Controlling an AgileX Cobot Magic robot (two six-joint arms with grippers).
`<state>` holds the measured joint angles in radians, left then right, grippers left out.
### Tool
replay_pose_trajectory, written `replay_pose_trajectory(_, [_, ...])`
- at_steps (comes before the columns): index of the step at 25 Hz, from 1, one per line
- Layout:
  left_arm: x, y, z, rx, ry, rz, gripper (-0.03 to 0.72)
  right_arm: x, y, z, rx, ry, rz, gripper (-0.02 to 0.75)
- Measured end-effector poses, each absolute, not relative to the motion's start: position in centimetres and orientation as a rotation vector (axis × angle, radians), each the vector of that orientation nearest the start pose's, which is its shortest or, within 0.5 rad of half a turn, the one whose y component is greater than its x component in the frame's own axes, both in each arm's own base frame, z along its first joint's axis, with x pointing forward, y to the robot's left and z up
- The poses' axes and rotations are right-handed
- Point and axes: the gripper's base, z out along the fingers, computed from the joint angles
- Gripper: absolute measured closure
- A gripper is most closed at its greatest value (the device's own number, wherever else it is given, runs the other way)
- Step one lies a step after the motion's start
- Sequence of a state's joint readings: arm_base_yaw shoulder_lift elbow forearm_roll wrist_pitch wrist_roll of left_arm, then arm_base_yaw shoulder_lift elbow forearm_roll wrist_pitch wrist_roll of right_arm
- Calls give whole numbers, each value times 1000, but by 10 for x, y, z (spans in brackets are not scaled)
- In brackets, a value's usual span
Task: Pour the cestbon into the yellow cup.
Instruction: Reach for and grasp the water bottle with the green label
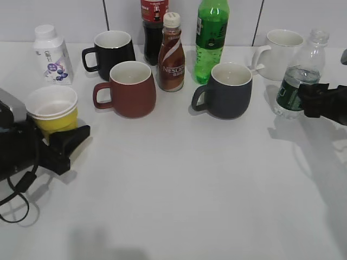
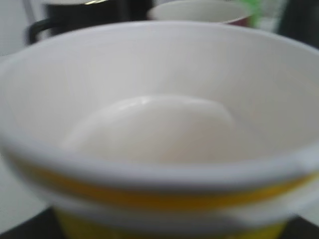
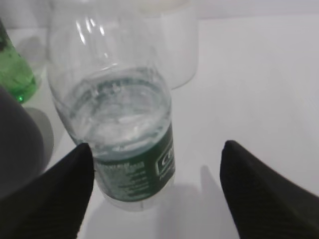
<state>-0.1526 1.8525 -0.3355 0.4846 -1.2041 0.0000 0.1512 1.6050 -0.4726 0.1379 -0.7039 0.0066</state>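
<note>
The yellow cup (image 1: 53, 111), white inside, is held up off the table at the left and fills the left wrist view (image 2: 159, 124). My left gripper (image 1: 70, 135) is right at its base: one black finger lies in front of it, the other is against the opposite side, and the gripper holds the cup. The cestbon (image 1: 295, 86), a clear bottle with a dark green label, no cap and some water, stands at the far right. My right gripper (image 3: 157, 189) is open just short of its lower part (image 3: 124, 124). The left finger does not yet touch the label and the right finger is well clear.
Across the back stand a milk carton (image 1: 51, 54), black mug (image 1: 111, 51), red-brown mug (image 1: 130, 89), cola bottle (image 1: 153, 27), Nescafe bottle (image 1: 171, 54), green soda bottle (image 1: 211, 38), dark grey mug (image 1: 227, 89) and white mug (image 1: 282, 51) just behind the cestbon.
</note>
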Motion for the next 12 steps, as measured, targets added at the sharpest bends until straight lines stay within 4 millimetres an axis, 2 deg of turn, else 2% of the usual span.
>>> replay_pose_trajectory(5, [229,-95,121,707,1698,-561,249,281,35,155,4,1900,84,149])
replay_pose_trajectory(12, [218,-127,124,843,1637,-672,250,286,43,142,-119,1847,114,146])
